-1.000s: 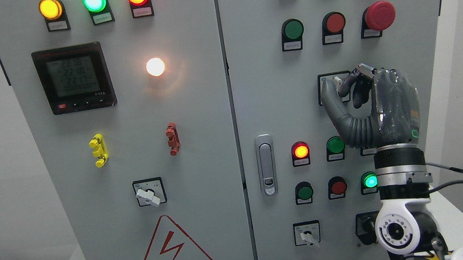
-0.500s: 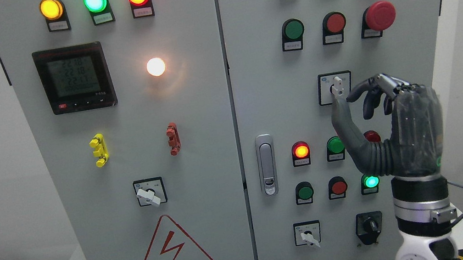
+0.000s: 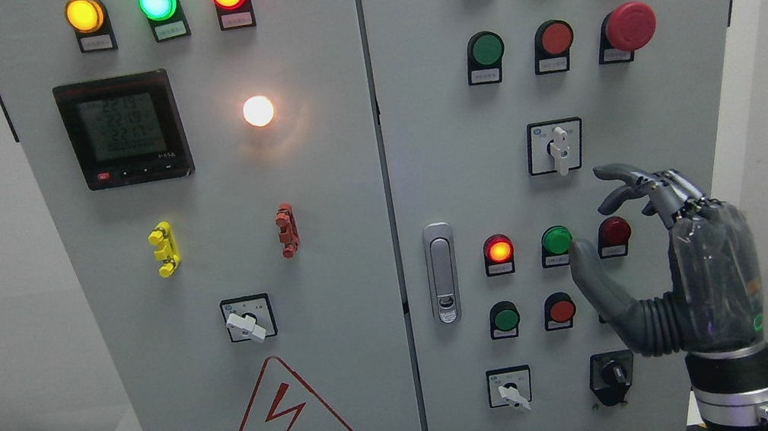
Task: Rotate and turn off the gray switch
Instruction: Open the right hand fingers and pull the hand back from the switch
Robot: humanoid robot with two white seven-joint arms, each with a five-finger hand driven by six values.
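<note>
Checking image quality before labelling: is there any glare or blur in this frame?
Head view: the white lamp blooms out, throwing a warm halo on the cabinet door; the lit indicators clip too; the meter display reads faintly; the gray switch and right robot hand look sharp.

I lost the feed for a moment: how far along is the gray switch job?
The turn looks done: the gray switch has its handle pointing straight down and nothing touches it. In hand: the right hand sits below and to the right of it, fingers open, holding nothing. Left: possibly only pulling the arm away. Whether straight down means off, the picture does not show.
</note>
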